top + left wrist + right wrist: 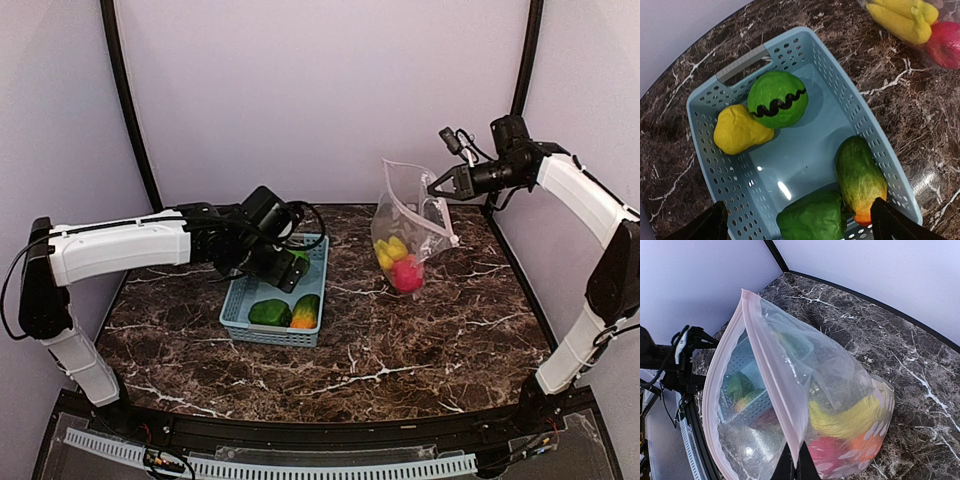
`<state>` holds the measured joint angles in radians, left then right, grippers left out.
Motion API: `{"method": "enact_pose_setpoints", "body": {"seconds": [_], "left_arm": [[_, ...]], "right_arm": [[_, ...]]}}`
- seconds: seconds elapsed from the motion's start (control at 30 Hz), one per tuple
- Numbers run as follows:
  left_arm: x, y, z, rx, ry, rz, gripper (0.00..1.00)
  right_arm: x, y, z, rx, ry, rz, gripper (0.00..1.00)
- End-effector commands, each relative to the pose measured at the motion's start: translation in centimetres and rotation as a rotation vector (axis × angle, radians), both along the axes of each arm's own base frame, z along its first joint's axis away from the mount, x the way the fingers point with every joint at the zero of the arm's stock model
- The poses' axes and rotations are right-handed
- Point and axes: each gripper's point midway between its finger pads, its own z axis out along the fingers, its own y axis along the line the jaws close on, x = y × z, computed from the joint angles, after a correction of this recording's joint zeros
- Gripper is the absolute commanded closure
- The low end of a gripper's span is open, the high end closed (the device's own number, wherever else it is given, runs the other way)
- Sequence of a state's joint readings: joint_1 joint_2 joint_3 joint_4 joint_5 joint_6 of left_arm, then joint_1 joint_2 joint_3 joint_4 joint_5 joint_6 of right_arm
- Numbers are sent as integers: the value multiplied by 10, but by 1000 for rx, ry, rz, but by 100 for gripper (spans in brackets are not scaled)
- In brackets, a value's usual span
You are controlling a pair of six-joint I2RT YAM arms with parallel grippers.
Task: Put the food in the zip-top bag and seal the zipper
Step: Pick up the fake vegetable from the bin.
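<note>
The clear zip-top bag (412,225) stands open on the marble table, held up at its pinkish zipper strip (769,367) by my right gripper (796,466), which is shut on that strip. Inside lie a yellow banana (850,417), a pink-red ball (827,450) and an orange (867,446). My left gripper (800,225) is open above the near end of the light blue basket (850,100). The basket holds a striped green melon (777,99), a yellow pear (737,131), a green pepper (812,217) and a green-orange fruit (860,177). The pepper sits below my open left fingers (889,224).
The basket (235,310) stands left of centre on the table, the bag about a hand's width to its right. Black frame poles and lilac walls close in the back and sides. The left arm (120,245) reaches over the table's left part.
</note>
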<state>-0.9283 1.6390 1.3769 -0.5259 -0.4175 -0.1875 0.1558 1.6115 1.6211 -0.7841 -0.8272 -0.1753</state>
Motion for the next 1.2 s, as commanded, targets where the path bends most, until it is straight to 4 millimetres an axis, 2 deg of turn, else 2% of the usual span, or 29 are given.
{"method": "enact_pose_setpoints", "body": {"seconds": [0.0,0.13,0.4,1.0,1.1,1.17], "left_arm": [[-30,40,-49,87,336,125,1],[-29,44,-70,124,415,159,1],[-25,33,-99,71,501,184,1],[-34,38,-138,102,638,227,1],[-34,35,-139,92,652,217,8],[-33,33,-137,94,652,203,21]], "right_arm": [[-7,9,7,20,-42,38,100],[-10,13,5,18,-39,50,100],[-16,17,-1,12,-34,65,100],[-17,20,-4,5,-32,73,100],[-17,20,-5,0,-31,71,100],[-17,19,-5,-4,-35,69,100]]}}
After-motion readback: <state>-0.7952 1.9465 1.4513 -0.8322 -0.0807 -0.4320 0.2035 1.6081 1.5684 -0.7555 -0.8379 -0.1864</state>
